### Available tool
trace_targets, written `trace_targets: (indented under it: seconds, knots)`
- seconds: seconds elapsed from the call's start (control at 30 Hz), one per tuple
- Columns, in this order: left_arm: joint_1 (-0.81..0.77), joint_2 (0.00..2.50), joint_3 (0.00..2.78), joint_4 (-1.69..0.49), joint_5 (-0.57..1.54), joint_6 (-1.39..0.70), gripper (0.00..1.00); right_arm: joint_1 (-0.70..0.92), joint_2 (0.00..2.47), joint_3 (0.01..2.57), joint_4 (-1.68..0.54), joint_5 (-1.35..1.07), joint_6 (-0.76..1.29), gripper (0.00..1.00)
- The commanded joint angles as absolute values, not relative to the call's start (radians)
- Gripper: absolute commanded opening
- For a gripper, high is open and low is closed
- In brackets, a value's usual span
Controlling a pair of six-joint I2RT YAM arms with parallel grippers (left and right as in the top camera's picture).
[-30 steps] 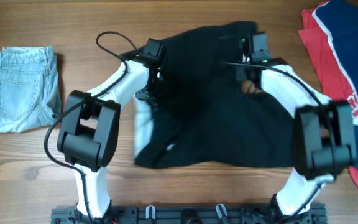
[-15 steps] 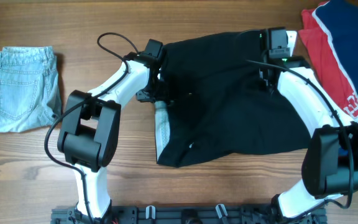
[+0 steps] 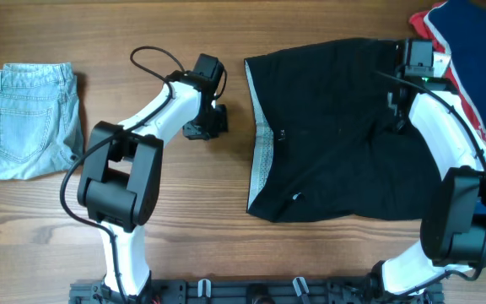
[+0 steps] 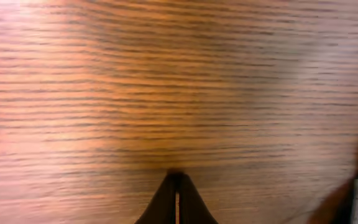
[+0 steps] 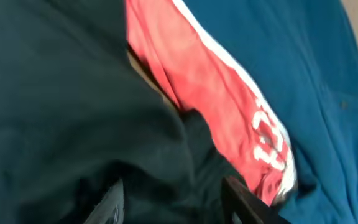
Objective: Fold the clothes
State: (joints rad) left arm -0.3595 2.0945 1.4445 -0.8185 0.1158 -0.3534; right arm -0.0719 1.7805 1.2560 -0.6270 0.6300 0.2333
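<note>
Overhead: plain black soft fabric garment (image 3: 336, 135) spread roughly flat on brown wooden table (image 3: 184, 219), right of centre. Pale grey band along its left edge; lower right corner hidden under the right arm. Just left of that edge, over bare wood and apart from the cloth, left gripper (image 3: 213, 122), too dark and small here to read. Over the garment's upper right part, right gripper (image 3: 397, 110), tips lost against the black. At far left, well apart, light blue denim shorts (image 3: 28, 118). At upper right, red and navy garment with white trim (image 3: 467, 51), cut off by the frame edge and partly behind the right arm.

Left wrist: only grained wood (image 4: 166, 81) ahead. At the bottom edge, left gripper (image 4: 176, 180) pressed together into one dark point, nothing between. In the lower right corner a dark and a pale patch, blurred, not identifiable.

Right wrist: right gripper (image 5: 178, 193) with fingers standing well apart, rumpled black garment (image 5: 55, 93) beneath and between them; contact with the cloth impossible to tell. Beside the black edge, the red and navy garment (image 5: 210, 93), white print on the red too blurred to read.
</note>
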Motion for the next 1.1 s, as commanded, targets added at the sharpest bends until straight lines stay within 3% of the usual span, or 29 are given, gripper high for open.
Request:
trace_targets:
  seconds: [0.0, 0.07, 0.23, 0.37, 0.47, 1.07]
  knots:
    - [-0.357, 2.088, 1.431, -0.778, 0.274, -0.344, 0.04, -0.070, 1.787, 1.256, -0.719, 0.775, 0.409, 0.52]
    - [-0.357, 2.055, 1.431, -0.753, 0.324, -0.344, 0.04, -0.070, 1.782, 1.257, -0.787, 0.843, 0.524, 0.52]
    - [-0.362, 1.995, 1.431, -0.747, 0.456, -0.313, 0.04, -0.066, 1.780, 1.258, -0.801, 0.810, 0.548, 0.54]
    - [-0.381, 1.995, 1.431, -0.746, 0.505, -0.295, 0.05, -0.048, 1.780, 1.259, -0.831, 0.442, 0.363, 0.54]
    - [-0.413, 1.997, 1.430, -0.730, 0.534, -0.295, 0.39, -0.047, 1.780, 1.249, -0.915, 0.175, 0.343, 0.54]
    - [-0.538, 2.127, 1.430, -0.543, 0.575, -0.360, 0.38, -0.047, 1.780, 1.166, -0.939, 0.113, 0.315, 0.54]
